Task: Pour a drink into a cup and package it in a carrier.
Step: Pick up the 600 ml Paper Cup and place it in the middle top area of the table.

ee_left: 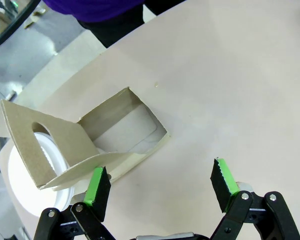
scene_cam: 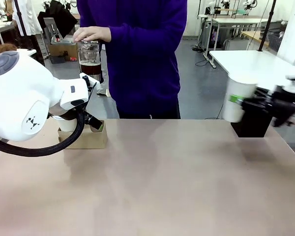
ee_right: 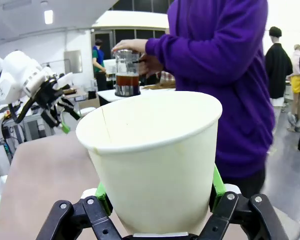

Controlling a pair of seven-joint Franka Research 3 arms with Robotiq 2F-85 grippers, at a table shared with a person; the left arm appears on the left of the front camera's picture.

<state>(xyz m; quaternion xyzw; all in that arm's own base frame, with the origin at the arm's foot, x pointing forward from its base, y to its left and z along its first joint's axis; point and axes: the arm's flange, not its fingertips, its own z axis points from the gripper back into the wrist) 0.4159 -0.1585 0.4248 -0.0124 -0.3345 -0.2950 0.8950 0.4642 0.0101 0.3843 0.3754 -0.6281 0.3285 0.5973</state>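
The person across the table holds a clear glass pot with the dark drink (scene_cam: 90,63) in it, one hand on its metal top; the drink (ee_right: 127,80) is seen again in the right wrist view. My right gripper (scene_cam: 240,101) is shut on the white paper cup (scene_cam: 234,88) at the table's far right, above the surface. The cup (ee_right: 155,160) is empty, with green pads at both sides. The brown cardboard carrier (scene_cam: 86,138) sits at the far left with my open left gripper (ee_left: 160,181) just over it. Its handle (ee_left: 45,145) stands up, and one hole is vacant.
A black box (scene_cam: 250,129) stands at the far right, right behind the held cup. Another white cup (ee_left: 20,175) sits in the carrier's left hole. The wide tan tabletop (scene_cam: 162,182) spreads between the arms. The person's purple sleeve (ee_right: 190,40) is close to the pot.
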